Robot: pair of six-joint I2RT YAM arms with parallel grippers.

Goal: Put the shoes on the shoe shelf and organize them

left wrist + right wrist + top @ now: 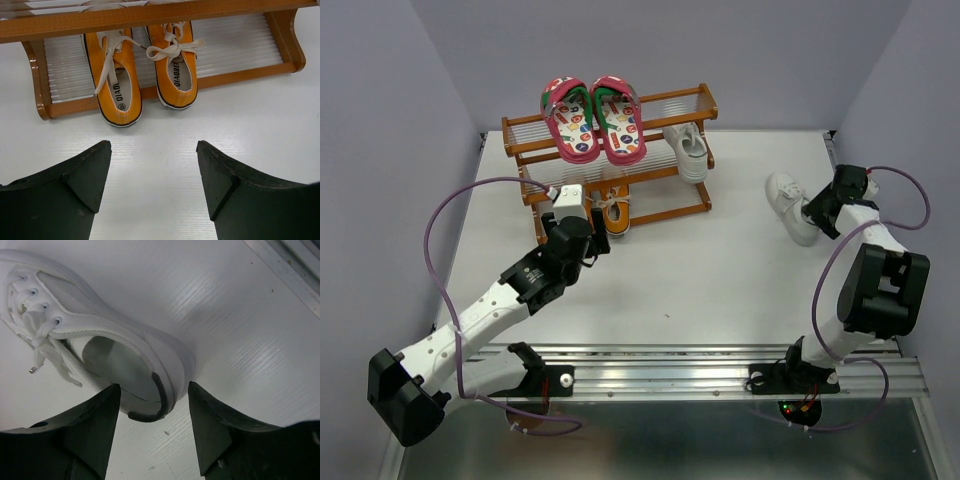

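With right gripper [154, 387] half-open astride the heel of the white sneaker [115, 330], hold uncertain, might pinch only soft collar and lose it mid-lift; left gripper [154, 144] wide, empty.

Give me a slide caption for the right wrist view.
Right fingers straddle the heel of the white sneaker on the table.

Pink shoes [570, 120] with perhaps sticker-like prints, orange white-laced sneakers [175, 75], white sneaker [125, 335], orange-brown shelf [150, 17].

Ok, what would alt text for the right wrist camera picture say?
A white sneaker lies on a white table, its heel between the two dark fingers of the right claw. A gap shows between heel and one finger.
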